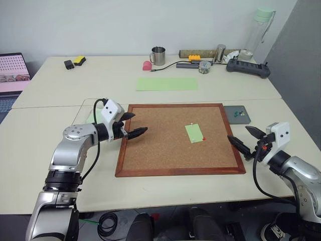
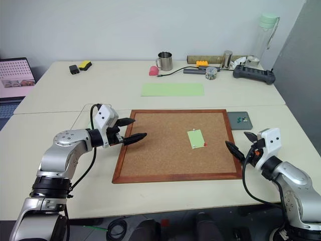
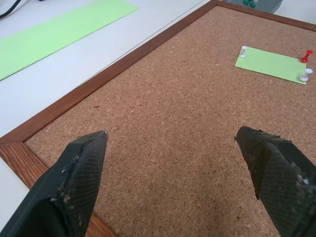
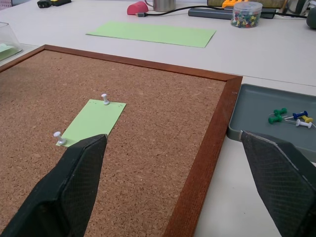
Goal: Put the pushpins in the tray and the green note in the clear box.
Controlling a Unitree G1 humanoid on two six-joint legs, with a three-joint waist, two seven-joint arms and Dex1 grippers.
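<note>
Lengthwise, green note (image 1: 194, 133) runs away from robot, slightly tilted.

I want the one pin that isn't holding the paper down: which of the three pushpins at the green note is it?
The red pushpin. It stands in the cork just off the green note's corner, while the two white pushpins pierce the note itself.

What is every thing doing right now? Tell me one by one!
green note: lying flat on the cork board, pinned.
white pushpins: two, stuck through the note's corners.
red pushpin: stuck in the cork beside the note.
tray: next to the board, holding a few coloured pins.
clear box: has something green inside.
left gripper: open, holding nothing.
right gripper: open, holding nothing.
</note>
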